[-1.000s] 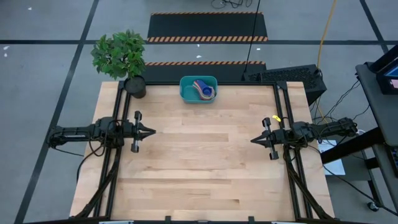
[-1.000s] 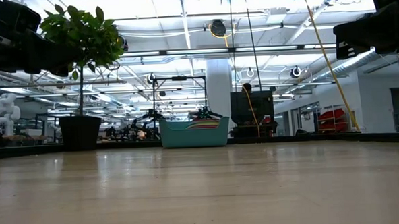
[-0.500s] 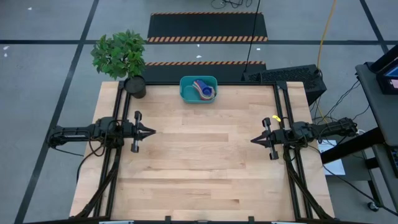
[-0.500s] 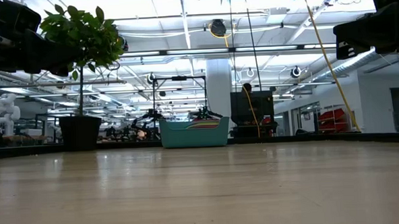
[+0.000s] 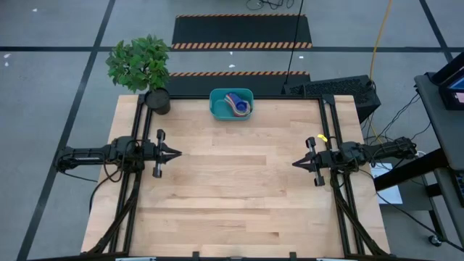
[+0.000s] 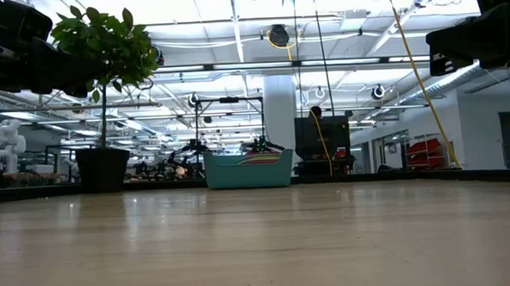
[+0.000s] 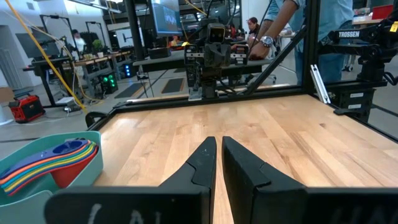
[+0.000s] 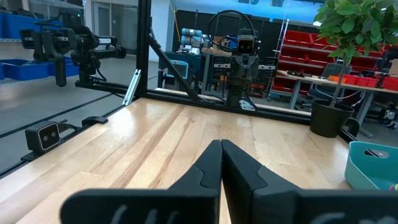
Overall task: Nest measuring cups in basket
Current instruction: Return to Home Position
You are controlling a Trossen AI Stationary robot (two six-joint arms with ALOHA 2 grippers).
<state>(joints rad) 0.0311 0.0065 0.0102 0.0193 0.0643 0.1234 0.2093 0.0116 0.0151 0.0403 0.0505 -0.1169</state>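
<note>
The teal basket stands at the table's far edge, near the middle; it also shows in the low view. The measuring cups lie stacked inside it, handles fanned in several colours. My left gripper hovers at the table's left side, shut, pointing right. My right gripper hovers at the right side, shut, pointing left. Both are well away from the basket and hold nothing.
A potted plant in a black pot stands at the far left corner, left of the basket. Bare wooden tabletop spreads between the two grippers. A person stands beyond the table's right side in the left wrist view.
</note>
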